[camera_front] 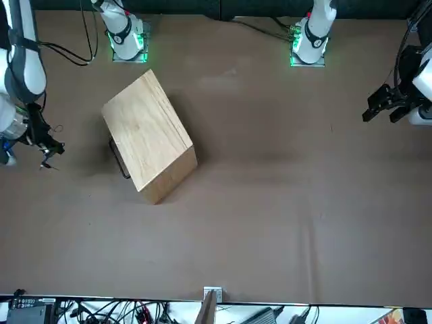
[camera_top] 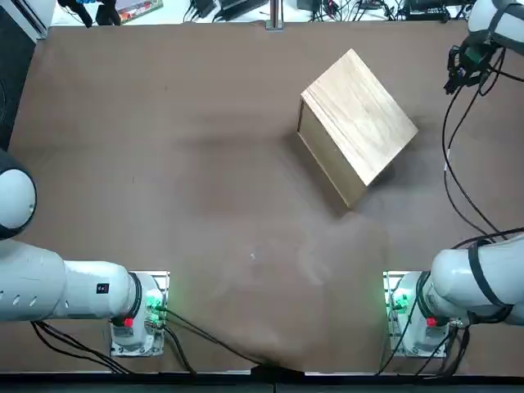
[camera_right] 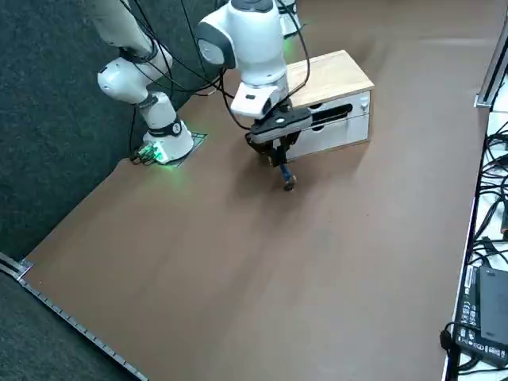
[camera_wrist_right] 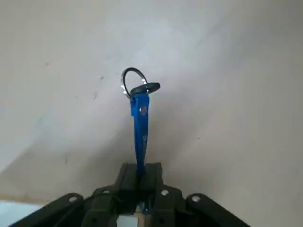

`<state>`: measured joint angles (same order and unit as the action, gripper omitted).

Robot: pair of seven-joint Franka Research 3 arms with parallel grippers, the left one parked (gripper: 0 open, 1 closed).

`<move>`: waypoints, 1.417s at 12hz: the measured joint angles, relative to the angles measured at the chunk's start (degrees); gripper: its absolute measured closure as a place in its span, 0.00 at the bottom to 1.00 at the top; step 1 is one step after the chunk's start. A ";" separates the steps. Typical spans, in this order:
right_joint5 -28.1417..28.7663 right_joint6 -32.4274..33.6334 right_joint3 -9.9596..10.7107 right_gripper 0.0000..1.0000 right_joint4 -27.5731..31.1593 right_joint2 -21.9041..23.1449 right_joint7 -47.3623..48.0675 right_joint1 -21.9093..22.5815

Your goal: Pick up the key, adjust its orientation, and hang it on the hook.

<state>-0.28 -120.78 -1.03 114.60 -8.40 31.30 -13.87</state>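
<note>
A: Right hand (camera_wrist_right: 140,169)?
B: Fingers together, clamped on the key (camera_wrist_right: 140,125) by one end of its blue body. It's over the bench (camera_right: 333,254); in the right side view the wooden box (camera_right: 335,75) sits at about one o'clock from the hand.
A: Handling?
B: Light, stiff, likely slick, hardly fragile; may pivot. Keep hold of the blue flats, leaving the ring (camera_wrist_right: 124,85) free.
A: Pointing?
B: Long axis runs out in line with the fingers, ring end outermost; right side view, toward five o'clock.
</note>
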 joint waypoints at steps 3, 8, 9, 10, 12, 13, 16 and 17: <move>-0.02 0.00 -0.04 0.96 -2.31 -2.29 -9.61 2.22; -0.02 -0.28 -0.09 0.96 -6.89 -6.99 -27.01 5.28; -0.02 -0.28 -0.10 0.96 -7.98 -8.04 -30.33 5.79; -0.01 -0.31 -0.12 0.96 -9.12 -9.07 -33.26 6.38; -0.01 -0.33 -0.17 0.96 -11.51 -11.11 -38.21 8.00; -0.01 -0.33 -0.20 0.96 -12.58 -12.10 -40.67 8.83; 0.00 -0.35 -0.23 0.96 -15.72 -14.73 -50.34 11.04; 0.04 -0.35 -0.65 0.96 -17.18 -16.02 -55.82 12.03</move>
<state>-0.23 -121.12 -1.68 97.42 -24.43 -24.52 -1.84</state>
